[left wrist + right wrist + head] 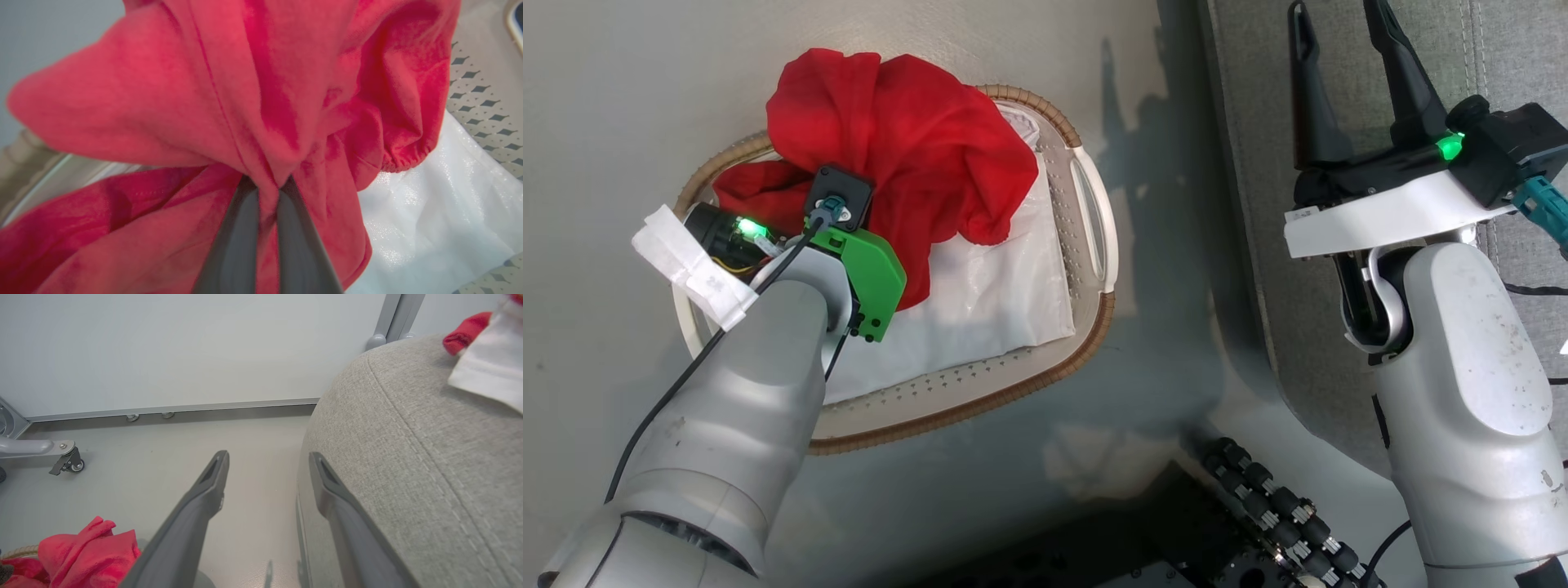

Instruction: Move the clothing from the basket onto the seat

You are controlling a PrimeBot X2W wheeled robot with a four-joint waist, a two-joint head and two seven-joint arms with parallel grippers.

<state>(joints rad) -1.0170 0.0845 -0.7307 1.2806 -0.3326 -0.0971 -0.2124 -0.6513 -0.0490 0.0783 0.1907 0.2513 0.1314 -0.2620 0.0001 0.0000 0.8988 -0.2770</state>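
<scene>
Head view, surface: smooth pale grey floor [621,82], shadowed between basket and seat.
Head view, basket: one basket [1094,327] stands on the floor, left of the seat [1527,57] and apart from it.
Head view, contents: red garment [915,139] heaped in the basket's far half and rising above the rim; one white liner sheet [996,302] lies flat beneath it.
Head view, right gripper [1338,12]: over the seat's edge, fingers spread wide, nothing between them.
Head view, foreground: robot base [1274,506] with dark rollers.
Left wrist view, left gripper [267,185]: fingers pinched together on a fold of the red garment, the cloth bunching at the tips.
Left wrist view, adds: the basket's perforated wall close up, and the liner's sheen.
Left wrist view, doubt: whether the heap is one garment or two, cannot tell.
Right wrist view, room: white wall panel [184,347], metal skirting [204,407], one castor [71,463].
Right wrist view, adds: red-and-white garment [486,363] lying on top of the seat.
Right wrist view, corner: red cloth and a sliver of basket rim, lower left.
Count: two grippers, one basket, one liner, one seat, at least two garments.
</scene>
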